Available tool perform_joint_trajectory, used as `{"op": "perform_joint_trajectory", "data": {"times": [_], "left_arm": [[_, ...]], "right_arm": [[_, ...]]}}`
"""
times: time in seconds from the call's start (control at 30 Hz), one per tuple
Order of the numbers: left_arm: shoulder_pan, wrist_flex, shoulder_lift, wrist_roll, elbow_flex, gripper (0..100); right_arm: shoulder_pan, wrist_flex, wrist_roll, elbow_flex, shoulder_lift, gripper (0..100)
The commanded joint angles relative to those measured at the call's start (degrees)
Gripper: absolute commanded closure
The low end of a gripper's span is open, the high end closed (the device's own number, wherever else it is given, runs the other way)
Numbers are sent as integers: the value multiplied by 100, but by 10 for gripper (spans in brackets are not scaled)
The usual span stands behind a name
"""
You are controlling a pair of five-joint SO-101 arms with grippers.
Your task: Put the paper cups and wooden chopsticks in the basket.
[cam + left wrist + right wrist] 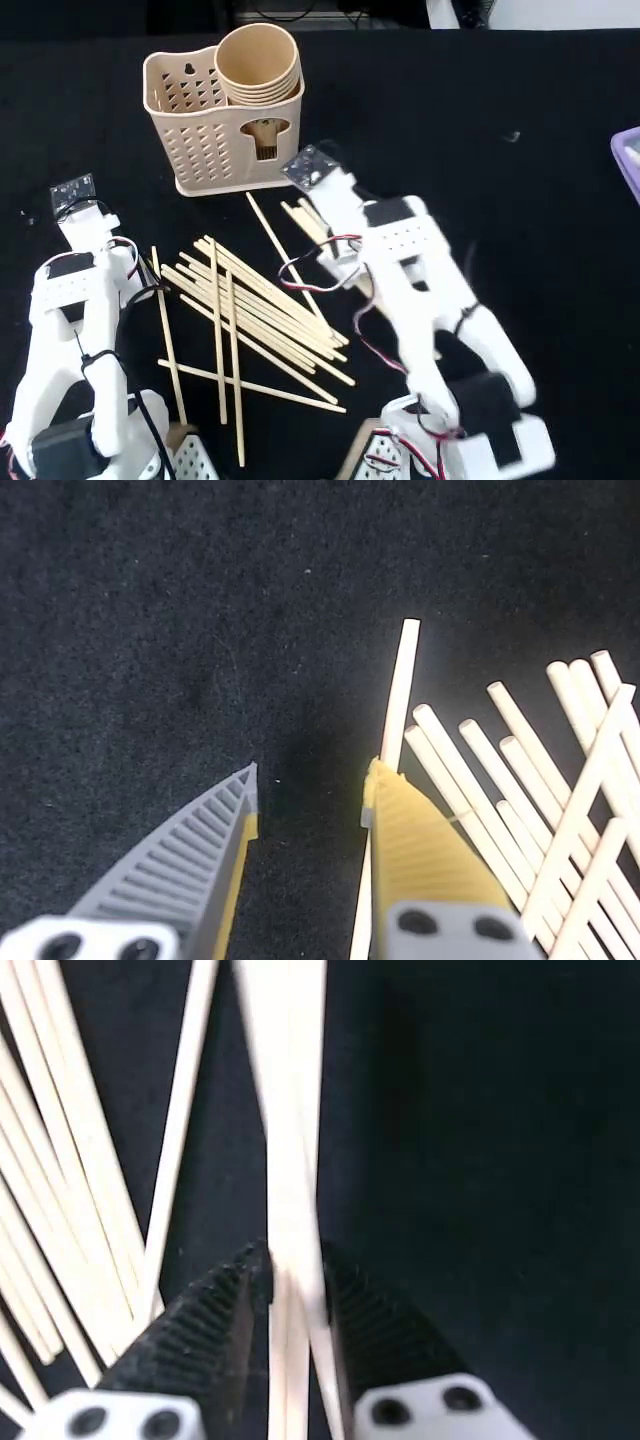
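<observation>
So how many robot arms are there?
2. The left arm stands beside the chopsticks; the right arm has its hand clamped on two chopsticks near the basket.

We see the wooden chopsticks (260, 310) as pale bare wood, smooth and matt. The paper cups (258, 60) are brown paper without any gloss. The basket (200, 150) is beige plastic, perforated, with a faint sheen. The table (150, 630) is covered by black cloth, matt and a little grainy. The left gripper (311, 780) is of ribbed plastic, grey and yellow; the right gripper (295, 1260) is black, ribbed and matt. The arms (410, 240) are smooth white plastic.
</observation>
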Motion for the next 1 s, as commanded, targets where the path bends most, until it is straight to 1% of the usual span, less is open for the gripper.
{"op": "perform_joint_trajectory", "data": {"times": [0.0,0.13,0.27,0.4,0.5,0.63,0.8,0.97], "left_arm": [[84,-79,-158,35,-66,823],[66,-79,-158,35,-66,823],[57,-88,-158,35,-57,823],[57,-88,-158,35,-40,823],[57,-88,-158,35,-31,823],[66,-308,-158,35,84,823],[101,-703,-158,35,330,823],[110,-1073,-158,44,541,823]], "right_arm": [[273,141,132,-31,-629,988],[334,132,97,-31,-936,988],[193,9,-26,-110,-1262,988],[114,-721,-607,-110,-1473,988],[105,-1099,-747,-198,-1613,988],[-211,-1037,-967,-593,-1956,988],[-826,-712,-1099,-1121,-2325,988],[-1046,-721,-1301,-1789,-2343,988]]}}
